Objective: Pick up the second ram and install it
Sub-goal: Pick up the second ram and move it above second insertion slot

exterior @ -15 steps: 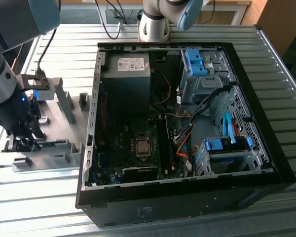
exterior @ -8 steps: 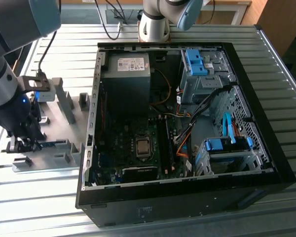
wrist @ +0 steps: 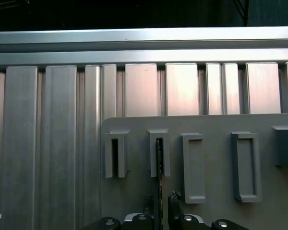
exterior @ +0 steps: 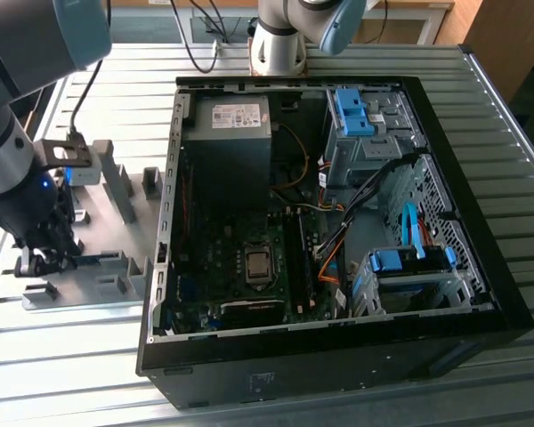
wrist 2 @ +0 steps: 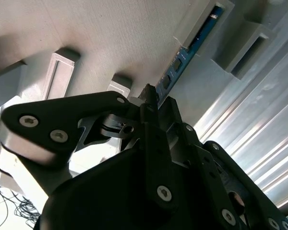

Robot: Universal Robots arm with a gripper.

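Note:
The second ram (wrist 2: 180,62) is a thin blue-green board standing on edge in the slots of a grey fixture plate (exterior: 89,298). In the first wrist view the ram (wrist: 159,158) appears as a thin dark line rising from one slot block. My gripper (wrist 2: 150,98) has its fingers slightly open on either side of the stick's near end. The fingertips (wrist: 174,197) flank the ram, with the gripper (wrist: 159,200) centred on it. In the exterior view the gripper (exterior: 37,262) hangs low over the fixture, on the exterior view's left.
An open black computer case (exterior: 481,267) lies on the ribbed metal table (exterior: 71,374), with its motherboard (exterior: 249,267), cables and blue drive bays exposed. Several grey slot blocks (wrist: 194,167) stand on the fixture plate. A second robot base (exterior: 280,49) stands behind the case.

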